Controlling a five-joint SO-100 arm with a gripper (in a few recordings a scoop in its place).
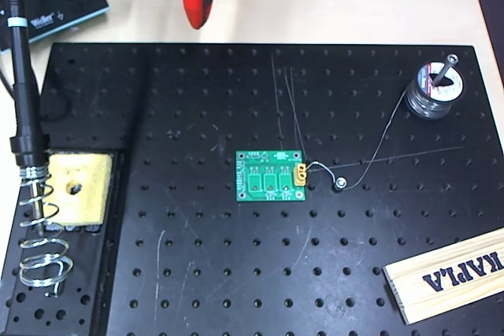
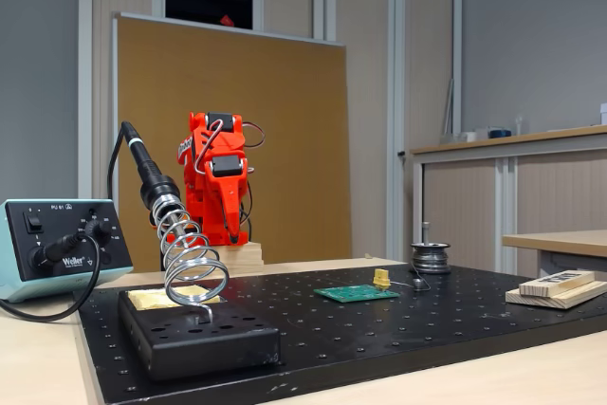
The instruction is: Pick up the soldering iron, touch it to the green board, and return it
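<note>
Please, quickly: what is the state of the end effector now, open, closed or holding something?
End effector: holds nothing; closed. The soldering iron sits in its holder.

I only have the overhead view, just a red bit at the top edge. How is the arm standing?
Observer: The arm is folded upright behind the black plate, fingers pointing down.
Operator: Is the soldering iron seated?
Observer: Yes, the soldering iron leans tilted in the coil holder, handle uppermost.
Operator: Does the green board lie flat?
Observer: Yes, the green board lies flat on the plate.
</note>
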